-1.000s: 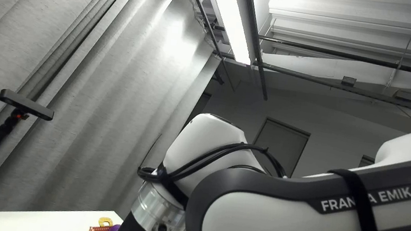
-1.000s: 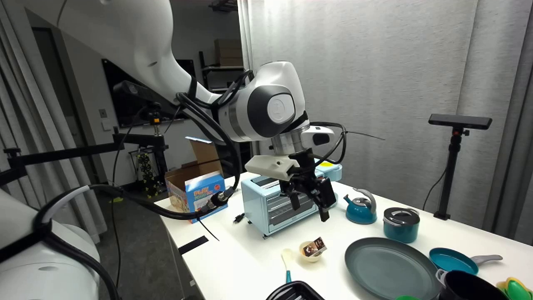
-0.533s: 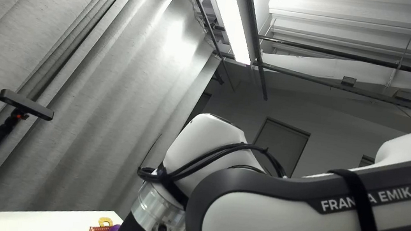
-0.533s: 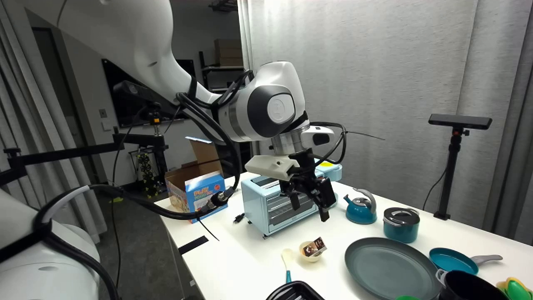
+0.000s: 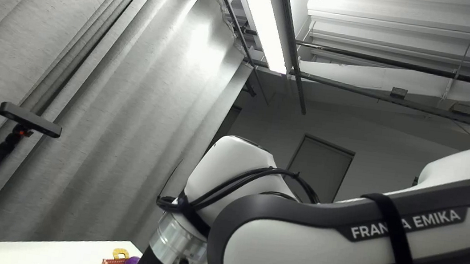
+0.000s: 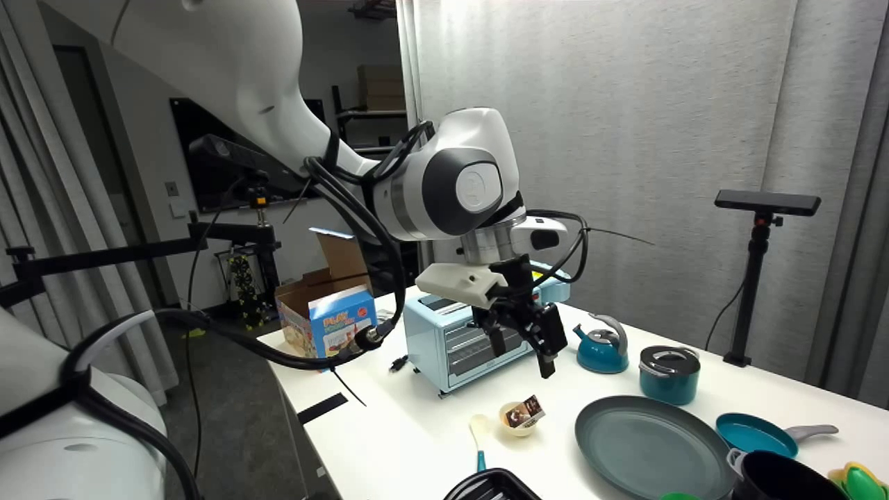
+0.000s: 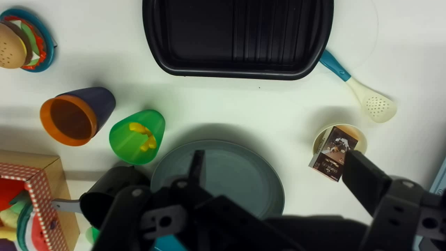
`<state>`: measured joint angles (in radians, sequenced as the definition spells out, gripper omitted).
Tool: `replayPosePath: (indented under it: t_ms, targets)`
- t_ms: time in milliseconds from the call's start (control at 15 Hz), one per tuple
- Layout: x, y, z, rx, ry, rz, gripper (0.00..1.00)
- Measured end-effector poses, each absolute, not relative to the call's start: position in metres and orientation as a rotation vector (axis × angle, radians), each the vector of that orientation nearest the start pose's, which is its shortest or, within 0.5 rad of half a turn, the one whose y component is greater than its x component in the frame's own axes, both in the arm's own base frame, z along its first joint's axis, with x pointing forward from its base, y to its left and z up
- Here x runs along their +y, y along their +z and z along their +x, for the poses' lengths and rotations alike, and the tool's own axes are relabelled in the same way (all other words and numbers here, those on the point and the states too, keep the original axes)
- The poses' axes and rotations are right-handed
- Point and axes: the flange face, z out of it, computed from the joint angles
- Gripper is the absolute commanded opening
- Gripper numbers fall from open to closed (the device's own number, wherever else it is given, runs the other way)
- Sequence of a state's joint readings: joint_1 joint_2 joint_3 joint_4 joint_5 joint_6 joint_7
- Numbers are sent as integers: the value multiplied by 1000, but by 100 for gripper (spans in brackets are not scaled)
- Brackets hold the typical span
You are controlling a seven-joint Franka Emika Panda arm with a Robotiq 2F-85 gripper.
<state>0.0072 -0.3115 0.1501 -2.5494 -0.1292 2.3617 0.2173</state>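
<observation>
My gripper [image 6: 522, 361] is open with nothing between its fingers, held above the white table. It also shows in the wrist view [image 7: 275, 157], jaws wide apart. Below it lie a grey round plate [image 7: 240, 167] and a small cream bowl [image 7: 362, 141] with a dark printed box [image 7: 332, 153] tilted in it. One finger [image 7: 366, 177] overlaps the box's edge in that view but stands well above it. A cream slotted spoon [image 7: 378, 106] with a teal handle lies by the bowl. In an exterior view the gripper is in front of a light-blue toaster oven [image 6: 425, 340]; the other exterior view cuts it off.
A black tray [image 7: 205, 31], an orange-rimmed cup [image 7: 90, 101], a green cup [image 7: 153, 129], a black pot [image 7: 115, 188] and a checked basket [image 7: 45, 209] lie around. A teal kettle [image 6: 601, 354], lidded pot [image 6: 668, 382] and frying pan [image 6: 753, 434] stand beyond the plate.
In the last half second the arm has shifted slightly, with the gripper moving a little right and down in an exterior view. The gripper stays open; the table things have not moved.
</observation>
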Motion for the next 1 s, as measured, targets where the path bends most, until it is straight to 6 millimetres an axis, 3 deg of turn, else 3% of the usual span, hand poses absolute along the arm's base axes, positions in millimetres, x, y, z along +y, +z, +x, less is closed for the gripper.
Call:
replayPosePath:
  t_ms: [333, 1000]
  targets:
    - [49, 383, 441, 29, -199, -3242, 100]
    - [-5, 369, 480, 192, -209, -3218, 100]
